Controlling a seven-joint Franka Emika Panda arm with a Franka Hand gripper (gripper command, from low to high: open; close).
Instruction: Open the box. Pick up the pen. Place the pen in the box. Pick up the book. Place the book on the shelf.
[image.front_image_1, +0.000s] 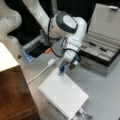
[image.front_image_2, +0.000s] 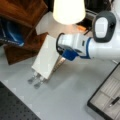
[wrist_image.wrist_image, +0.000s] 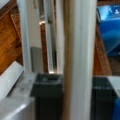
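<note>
**A:** Why does the box (image.front_image_1: 101, 53) stand with its lid up at a front view's right?

**B:** So its grey compartments can be reached. Dark slim shapes lie in them, and one of those (image.front_image_2: 114, 100) looks like the pen, so I'd judge that part done.

**A:** And the book (image.front_image_1: 63, 96)?

**B:** It's propped on metal strips (image.front_image_2: 35, 80) above the table (image.front_image_1: 105, 92), tilted, one edge free to be gripped. In a front view the shelf (image.front_image_2: 22, 27) is just behind it.

**A:** Where's the gripper (image.front_image_1: 67, 67)?

**B:** At the book's upper edge. The wrist view shows the edge of the book (wrist_image.wrist_image: 80, 57) running straight up between the two dark fingers (wrist_image.wrist_image: 47, 97), one on each side.

**A:** Clamped?

**B:** They're narrowed close around that edge and seem to be touching it, but I can't tell whether they're pressing firmly.
</note>
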